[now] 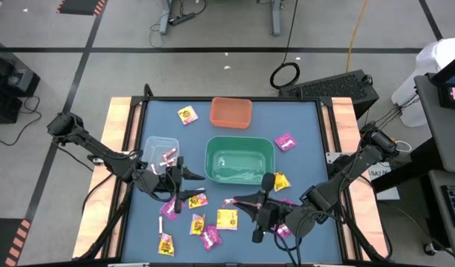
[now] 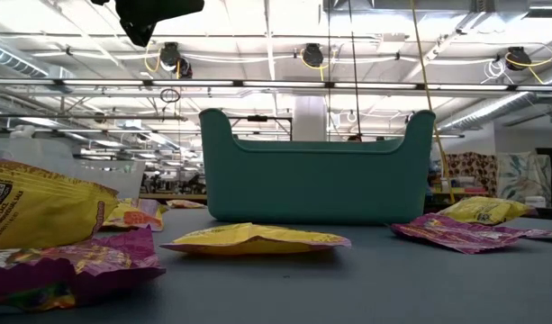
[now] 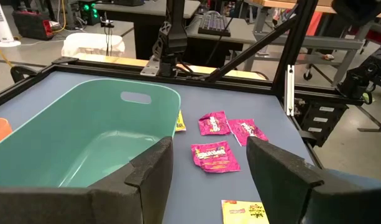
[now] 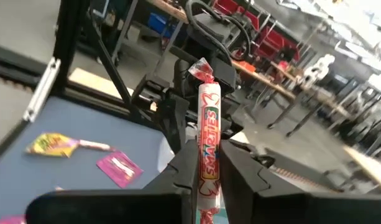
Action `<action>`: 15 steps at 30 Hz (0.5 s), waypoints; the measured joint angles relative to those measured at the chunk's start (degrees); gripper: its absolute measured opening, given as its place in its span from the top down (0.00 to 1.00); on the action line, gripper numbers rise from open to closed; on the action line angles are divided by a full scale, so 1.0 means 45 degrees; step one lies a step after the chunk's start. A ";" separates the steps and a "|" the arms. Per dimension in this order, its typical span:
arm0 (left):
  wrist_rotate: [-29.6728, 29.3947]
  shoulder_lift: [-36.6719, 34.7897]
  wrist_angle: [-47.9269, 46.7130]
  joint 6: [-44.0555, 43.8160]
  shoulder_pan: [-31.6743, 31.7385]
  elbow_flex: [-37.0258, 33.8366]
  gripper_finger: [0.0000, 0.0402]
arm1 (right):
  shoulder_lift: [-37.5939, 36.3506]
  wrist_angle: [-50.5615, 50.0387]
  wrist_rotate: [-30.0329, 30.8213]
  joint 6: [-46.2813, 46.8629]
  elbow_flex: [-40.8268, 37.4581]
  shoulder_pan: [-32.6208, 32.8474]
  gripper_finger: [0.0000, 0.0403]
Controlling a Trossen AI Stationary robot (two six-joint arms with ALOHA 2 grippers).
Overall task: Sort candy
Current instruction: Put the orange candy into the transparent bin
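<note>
Robotics lab, workbenches, ceiling cable reels

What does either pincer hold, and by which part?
Right pincer grips a Smarties roll by its lower end; left pincer is open, holding nothing.

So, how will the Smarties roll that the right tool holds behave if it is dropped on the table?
The Smarties roll is round and narrow, so it probably rolls on the flat table. It stands straight in the right tool, so it seems stiff. Its small size suggests it is light.
</note>
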 joint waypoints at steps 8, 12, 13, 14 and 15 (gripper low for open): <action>0.0000 0.0000 0.0005 0.0005 -0.0169 0.0000 0.48 | 0.0000 -0.0186 -0.0009 0.3834 0.0000 -0.0147 0.90; 0.0000 0.0000 0.0084 0.0091 -0.0223 0.0000 0.48 | 0.0064 -0.0485 0.0008 0.4485 0.0000 -0.0289 0.90; 0.0000 0.0000 0.0139 0.0099 -0.0223 0.0000 0.48 | 0.0116 -0.0491 0.0001 0.4553 0.0005 -0.0338 0.90; 0.0000 0.0000 0.0193 0.0108 -0.0223 0.0000 0.48 | 0.0178 -0.0526 -0.0002 0.4595 0.0005 -0.0365 0.90; 0.0000 0.0000 0.0270 0.0125 -0.0223 0.0000 0.48 | 0.0252 -0.0561 -0.0008 0.4604 0.0005 -0.0410 0.90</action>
